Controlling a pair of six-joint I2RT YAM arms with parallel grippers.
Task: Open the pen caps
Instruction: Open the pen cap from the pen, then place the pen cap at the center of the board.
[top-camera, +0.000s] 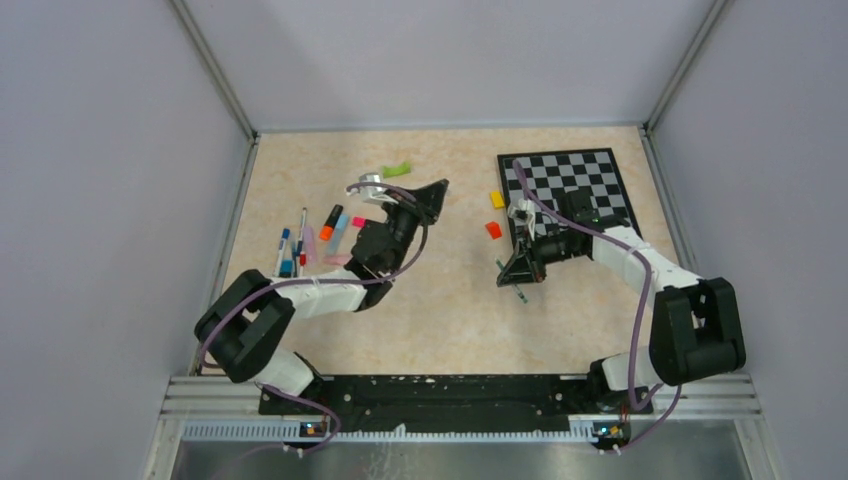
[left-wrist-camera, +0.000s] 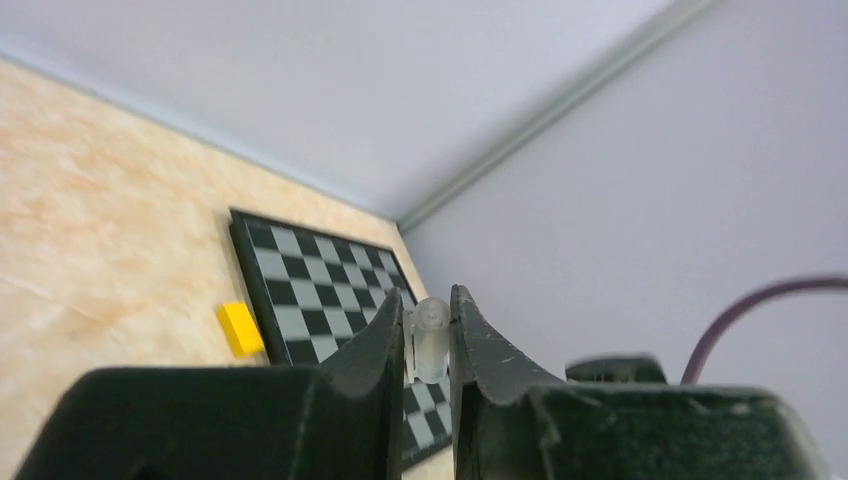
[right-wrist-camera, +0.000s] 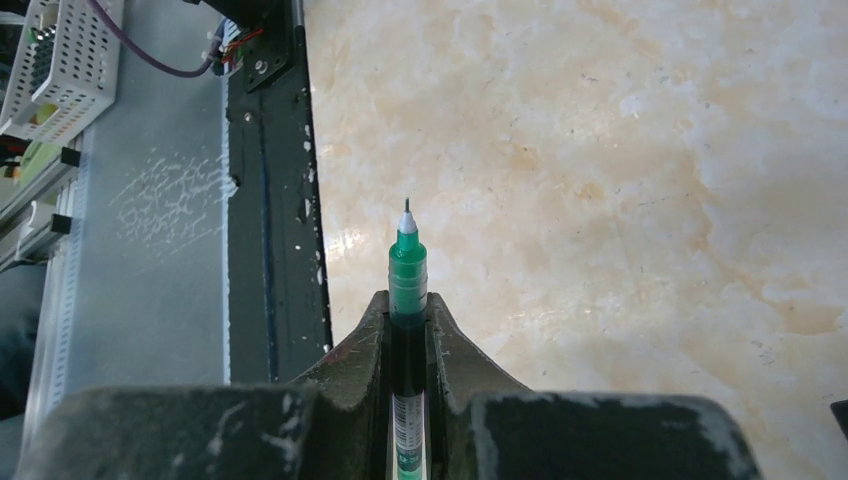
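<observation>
1. Your left end effector (left-wrist-camera: 427, 300): black fingers were drawn close and clamped on a small clear plastic pen cap (left-wrist-camera: 431, 345). The cap stood upright between the pads, its rounded top just above them. You held it over the beige marbled surface (top-camera: 440, 310), left of centre.

2. Your right end effector (right-wrist-camera: 408, 298): the jaws were pressed together on a thin green pen (right-wrist-camera: 407, 265). It was uncapped, and its green collar and fine point reached beyond the fingertips, aimed toward the far left. The labelled barrel ran back between the fingers.

3. Black-and-white checkered board (top-camera: 575, 185): it lay flat at the far right, with your right arm crossing its near left corner.

4. Yellow square block (top-camera: 496, 199): it sat just off the board's left edge. The orange square block (top-camera: 493, 230) lay near it, closer to you.

5. Cluster of remaining pens and markers (top-camera: 300, 245): it lay on the left side, beside your left arm, and held thin blue-and-white pens, a black marker with an orange end (top-camera: 331, 221) and pink pieces. You could not tell which of these were capped.

6. Green curved piece (top-camera: 397, 167): it lay near the far edge, beyond your left end effector.
</observation>
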